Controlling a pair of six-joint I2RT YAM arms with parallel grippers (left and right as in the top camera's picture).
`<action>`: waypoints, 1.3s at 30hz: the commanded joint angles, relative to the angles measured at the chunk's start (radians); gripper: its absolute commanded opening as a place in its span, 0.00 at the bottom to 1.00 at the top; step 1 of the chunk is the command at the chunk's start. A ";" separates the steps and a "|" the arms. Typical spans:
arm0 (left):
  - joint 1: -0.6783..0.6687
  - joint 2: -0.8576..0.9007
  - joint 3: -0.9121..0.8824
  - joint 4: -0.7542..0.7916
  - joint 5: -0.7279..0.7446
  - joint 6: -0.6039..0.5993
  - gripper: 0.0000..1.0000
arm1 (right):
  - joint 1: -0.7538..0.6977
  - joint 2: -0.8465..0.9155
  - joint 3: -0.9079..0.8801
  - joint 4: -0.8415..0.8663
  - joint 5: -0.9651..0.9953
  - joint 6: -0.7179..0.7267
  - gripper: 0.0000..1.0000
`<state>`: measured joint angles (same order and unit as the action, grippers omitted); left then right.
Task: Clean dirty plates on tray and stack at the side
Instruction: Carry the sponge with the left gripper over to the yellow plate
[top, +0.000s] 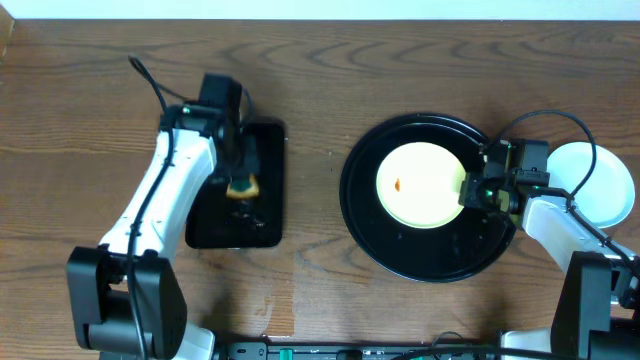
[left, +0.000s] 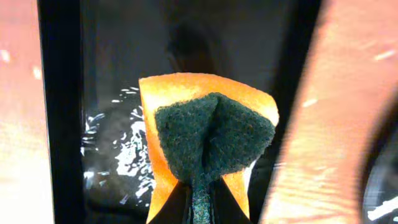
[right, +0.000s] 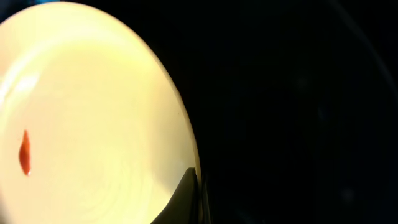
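Note:
The pale yellow plate (top: 420, 185) lies in the round black tray (top: 400, 255) and bears a small orange smear (top: 398, 184). My right gripper (top: 468, 190) is shut on the plate's right rim. In the right wrist view the plate (right: 93, 112) fills the left, with its smear (right: 25, 152) and the jaws (right: 196, 186) pinching its edge. A white dish (top: 600, 185) sits on the table to the right of the tray, partly under my right arm. My left gripper (top: 240, 172) is shut on an orange sponge with a dark green scrub face (left: 208, 134), held over the rectangular tray.
The smaller rectangular black tray (top: 265, 215) lies at the left under the left gripper, with wet patches on its surface (left: 118, 155). Brown wooden table (top: 310, 90) all around. The arm bases stand at the front edge.

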<state>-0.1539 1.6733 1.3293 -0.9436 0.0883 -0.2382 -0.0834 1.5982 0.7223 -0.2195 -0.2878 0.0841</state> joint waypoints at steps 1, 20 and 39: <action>-0.032 -0.014 0.053 -0.009 0.064 -0.003 0.07 | 0.006 0.010 -0.008 0.019 -0.087 -0.100 0.01; -0.368 0.002 0.069 0.261 0.113 -0.161 0.07 | 0.006 0.010 -0.008 -0.092 0.111 0.160 0.01; -0.636 0.279 0.121 0.602 0.214 -0.301 0.08 | 0.006 0.010 -0.008 -0.107 0.111 0.215 0.01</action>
<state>-0.7742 1.9419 1.3991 -0.3737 0.2878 -0.5137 -0.0834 1.5986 0.7204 -0.3138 -0.2268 0.2825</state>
